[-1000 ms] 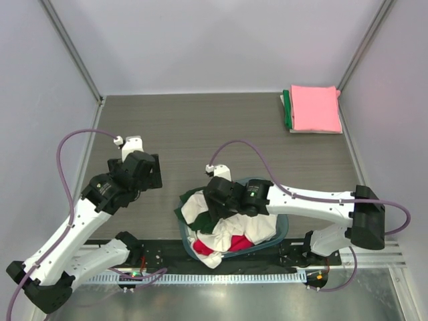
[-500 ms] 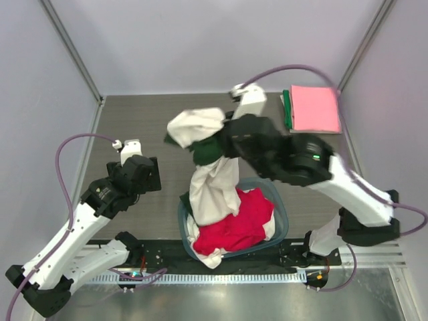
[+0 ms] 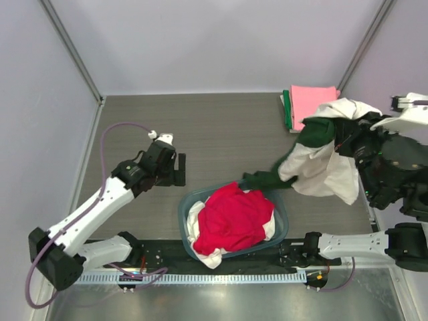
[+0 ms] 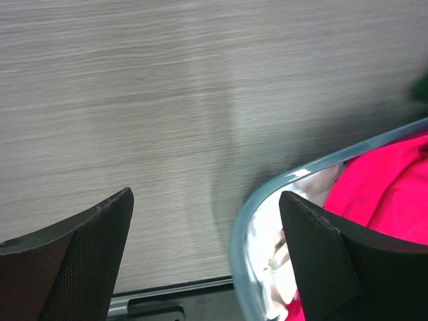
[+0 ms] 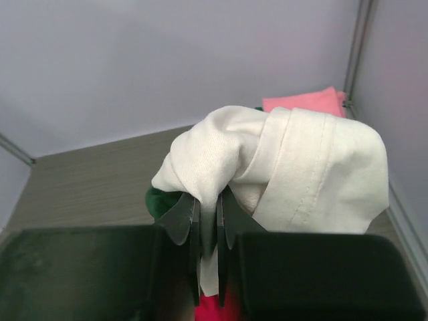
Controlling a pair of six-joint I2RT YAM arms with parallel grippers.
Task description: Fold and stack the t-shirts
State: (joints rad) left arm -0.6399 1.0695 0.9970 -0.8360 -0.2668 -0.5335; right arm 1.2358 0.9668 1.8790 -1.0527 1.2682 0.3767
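My right gripper (image 5: 208, 200) is shut on a bunched fold of the cream t-shirt (image 5: 301, 167) with dark green sleeves (image 5: 159, 199). It holds the shirt high at the right side (image 3: 321, 157), and a green end (image 3: 262, 179) trails down to the basket's far rim. A red t-shirt (image 3: 234, 217) fills the teal basket (image 3: 283, 215), with white cloth (image 3: 194, 224) under it. My left gripper (image 3: 178, 170) is open just left of the basket. In the left wrist view the left gripper (image 4: 206, 200) has the basket rim (image 4: 267, 194) between its fingers, untouched, and the red t-shirt (image 4: 391, 187) lies inside.
A folded pink t-shirt (image 3: 314, 107) lies on a green one (image 3: 287, 110) at the back right corner of the table (image 3: 200, 127). Grey walls close in the back and sides. A black rail (image 3: 221, 257) runs along the near edge.
My right arm has swung from the basket up and over to the right, pulling the cream shirt out and uncovering the red one. My left arm has moved right, up to the basket.
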